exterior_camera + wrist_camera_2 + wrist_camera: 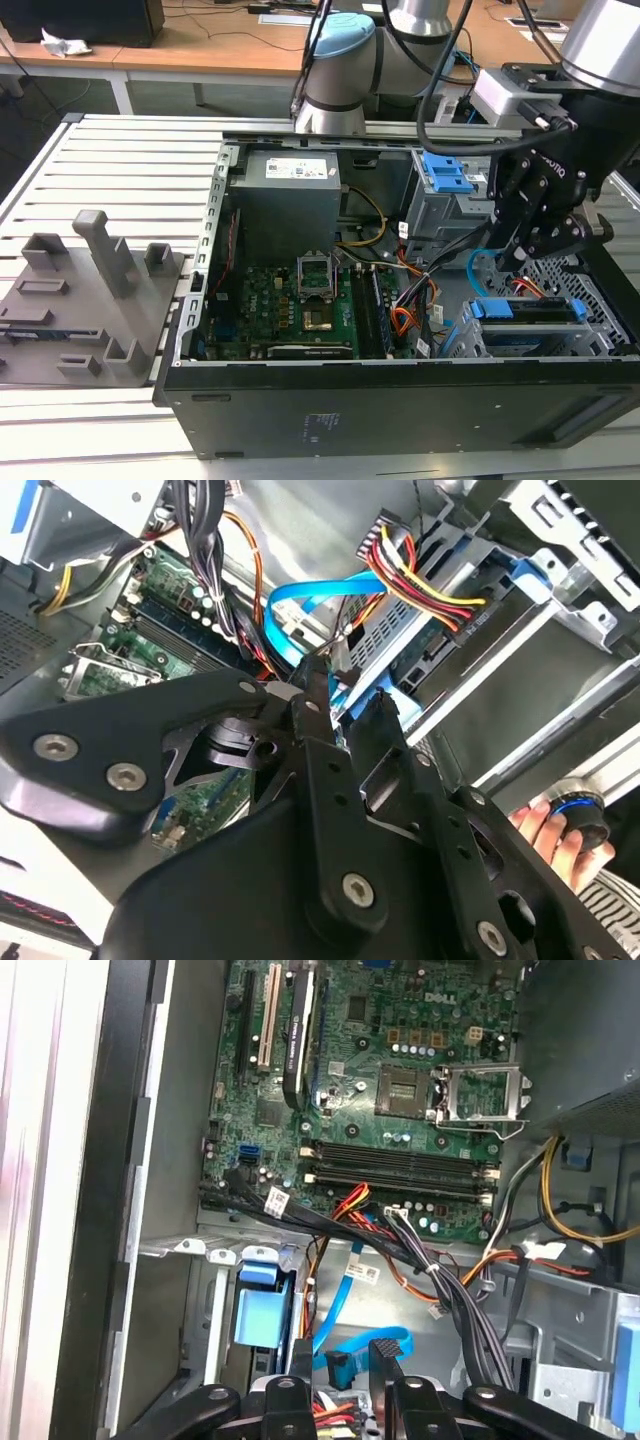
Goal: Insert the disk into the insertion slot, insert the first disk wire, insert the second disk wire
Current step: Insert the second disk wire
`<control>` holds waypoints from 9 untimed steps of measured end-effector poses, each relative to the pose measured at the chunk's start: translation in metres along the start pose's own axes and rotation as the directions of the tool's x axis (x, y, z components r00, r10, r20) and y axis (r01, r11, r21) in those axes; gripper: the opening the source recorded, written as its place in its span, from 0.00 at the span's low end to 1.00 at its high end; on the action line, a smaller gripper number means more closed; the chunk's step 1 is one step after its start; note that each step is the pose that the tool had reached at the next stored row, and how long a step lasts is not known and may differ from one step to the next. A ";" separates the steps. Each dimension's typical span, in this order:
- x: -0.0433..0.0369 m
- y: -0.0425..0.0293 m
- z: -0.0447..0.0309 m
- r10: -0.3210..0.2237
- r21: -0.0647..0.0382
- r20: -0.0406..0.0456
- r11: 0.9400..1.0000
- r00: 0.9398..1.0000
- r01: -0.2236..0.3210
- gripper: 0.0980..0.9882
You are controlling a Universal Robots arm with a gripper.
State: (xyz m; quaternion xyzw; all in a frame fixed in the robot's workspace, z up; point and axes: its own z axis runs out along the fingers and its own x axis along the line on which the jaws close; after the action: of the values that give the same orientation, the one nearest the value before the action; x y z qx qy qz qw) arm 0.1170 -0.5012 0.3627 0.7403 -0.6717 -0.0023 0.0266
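Looking past our matte black gripper (pixel 345 1365), we see its jaws open near the dark plug of the flat, glossy light-blue second disk wire (pixel 372 1342). Behind sits the blue-framed disk (pixel 530 310) in the perforated grey insertion slot (pixel 470 335), red-orange first disk wire (pixel 420 580) plugged in.

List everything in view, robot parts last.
computer case: one, black, open on the slatted table
motherboard: one, green, on the case floor
disk: one, blue-framed, seated in the insertion slot
first disk wire: one, red-orange-black bundle, plugged at the disk
second disk wire: one, light-blue loop, at the fingers
grey fixture: one, exterior view's left
hand: one, by the case
gripper: one, black, above the disk
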 end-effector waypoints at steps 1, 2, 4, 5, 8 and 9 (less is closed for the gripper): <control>-0.0002 0.0012 0.0014 -0.001 0.000 0.000 1.000 1.000 0.001 0.30; -0.0002 0.0017 0.0021 -0.001 0.000 0.000 1.000 1.000 0.001 0.30; -0.0002 0.0017 0.0022 -0.001 0.000 0.000 1.000 1.000 0.001 0.30; -0.0002 0.0017 0.0022 -0.001 0.000 0.000 1.000 1.000 0.001 0.30; -0.0002 0.0017 0.0023 -0.001 0.000 0.000 1.000 1.000 0.001 0.28; -0.0002 0.0017 0.0023 -0.001 0.000 0.000 1.000 1.000 0.001 0.21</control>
State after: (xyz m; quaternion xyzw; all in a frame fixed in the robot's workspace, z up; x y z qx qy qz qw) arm 0.1152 -0.5012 0.3605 0.7406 -0.6714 -0.0023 0.0266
